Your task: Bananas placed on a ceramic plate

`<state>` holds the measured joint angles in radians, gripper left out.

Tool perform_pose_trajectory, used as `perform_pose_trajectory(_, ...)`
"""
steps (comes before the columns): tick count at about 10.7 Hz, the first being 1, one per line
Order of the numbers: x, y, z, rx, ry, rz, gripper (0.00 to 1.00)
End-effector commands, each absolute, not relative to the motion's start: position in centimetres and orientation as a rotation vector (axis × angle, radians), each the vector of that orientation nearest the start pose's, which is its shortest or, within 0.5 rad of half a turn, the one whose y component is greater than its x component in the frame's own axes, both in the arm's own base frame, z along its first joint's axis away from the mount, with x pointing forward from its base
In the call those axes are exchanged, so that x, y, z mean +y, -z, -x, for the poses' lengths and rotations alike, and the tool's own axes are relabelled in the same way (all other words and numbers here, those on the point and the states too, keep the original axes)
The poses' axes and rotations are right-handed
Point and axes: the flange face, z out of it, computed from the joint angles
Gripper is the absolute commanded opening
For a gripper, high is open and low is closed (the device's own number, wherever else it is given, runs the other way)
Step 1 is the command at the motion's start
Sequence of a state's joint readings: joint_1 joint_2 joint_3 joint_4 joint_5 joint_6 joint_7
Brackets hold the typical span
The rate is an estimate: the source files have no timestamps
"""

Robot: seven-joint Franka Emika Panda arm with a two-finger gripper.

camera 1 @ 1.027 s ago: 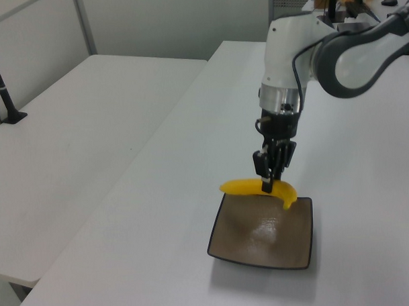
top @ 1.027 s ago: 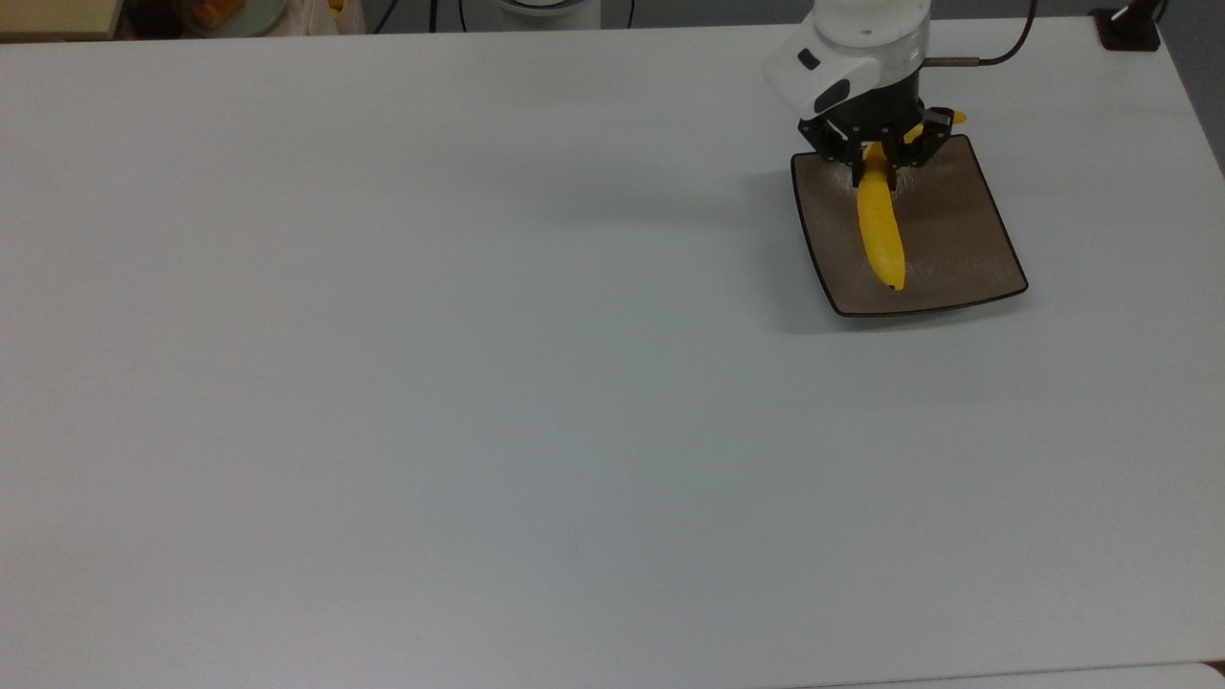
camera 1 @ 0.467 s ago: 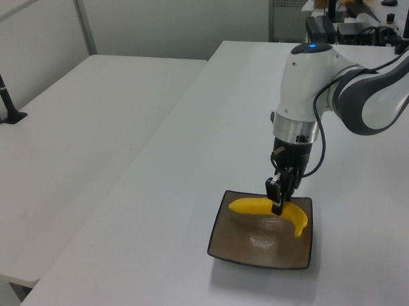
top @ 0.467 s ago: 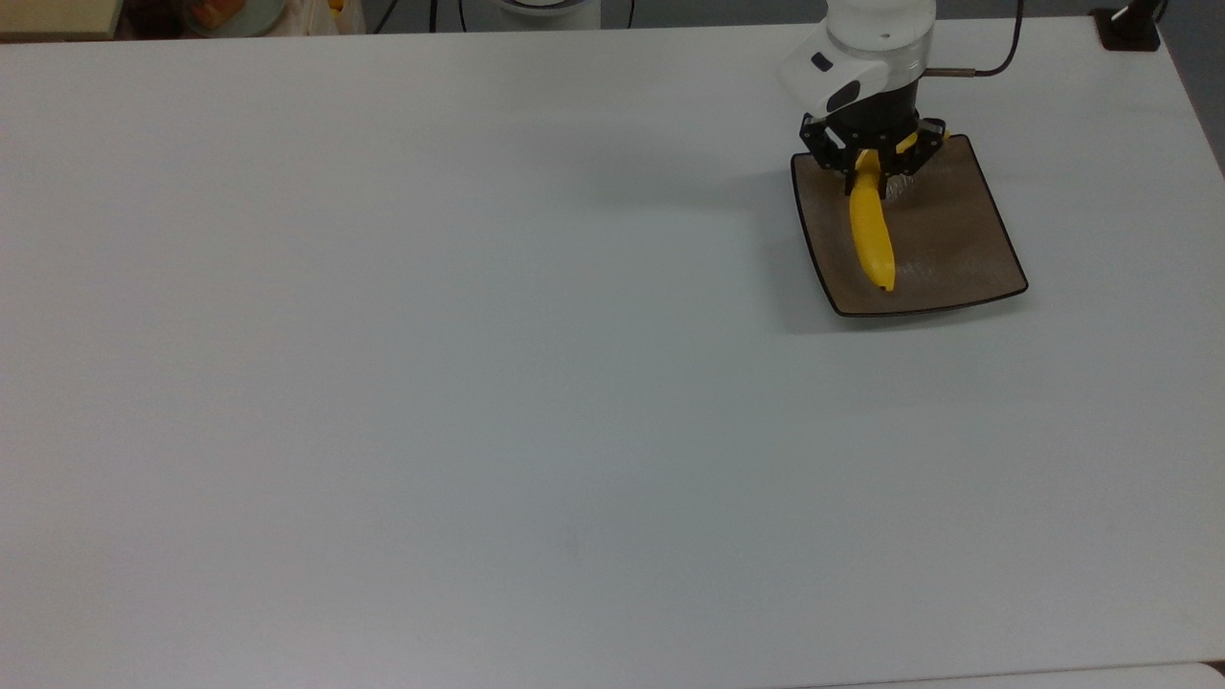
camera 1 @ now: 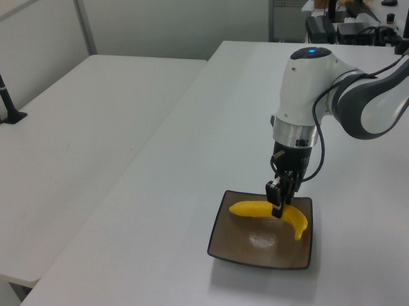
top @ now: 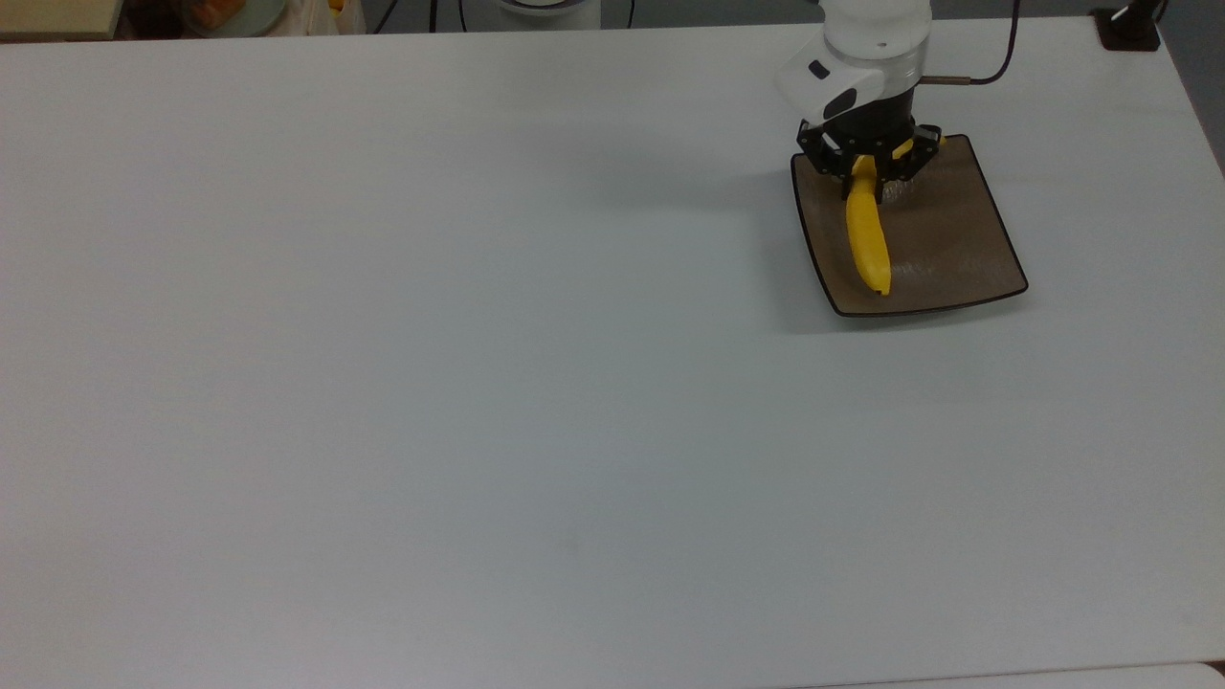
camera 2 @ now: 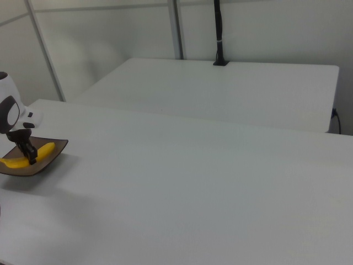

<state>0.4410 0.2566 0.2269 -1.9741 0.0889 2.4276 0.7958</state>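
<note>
The end effector (camera 1: pixel 276 207) grips the banana (camera 1: pixel 268 211) low over the ceramic plate (camera 1: pixel 261 244); released unevenly, it could roll toward the top view's left rim and onto the tabletop (top: pixel 478 383).

A robot lab or test room.
Plain white bench (top: pixel 478 383), a second white table (camera 2: pixel 220 88) beside it, bare pale partition walls (camera 1: pixel 173 23), a black camera stand (camera 2: pixel 219 33), and a mounted arm (camera 1: pixel 351 107).
</note>
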Motion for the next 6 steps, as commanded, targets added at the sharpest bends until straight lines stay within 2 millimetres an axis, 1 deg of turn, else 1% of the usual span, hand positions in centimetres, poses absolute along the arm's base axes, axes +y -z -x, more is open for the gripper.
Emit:
perform_pose_trajectory(1,38.1,-36.1,-48.8,0.310,0.136,2.894,0.22)
perform_pose_trajectory(2,38.1,-36.0,-48.8,0.310,0.134,2.895,0.30)
perform_pose_trajectory(3,38.1,-36.2,-48.8,0.309,0.134,2.895,0.59)
perform_pose_trajectory(4,38.2,-36.3,-48.8,0.309,0.127,2.899,0.93)
perform_pose_trajectory(5,38.1,-36.6,-48.8,0.319,0.125,2.900,1.00)
perform_pose_trajectory(6,38.3,-37.4,-49.1,0.315,0.126,2.898,1.00)
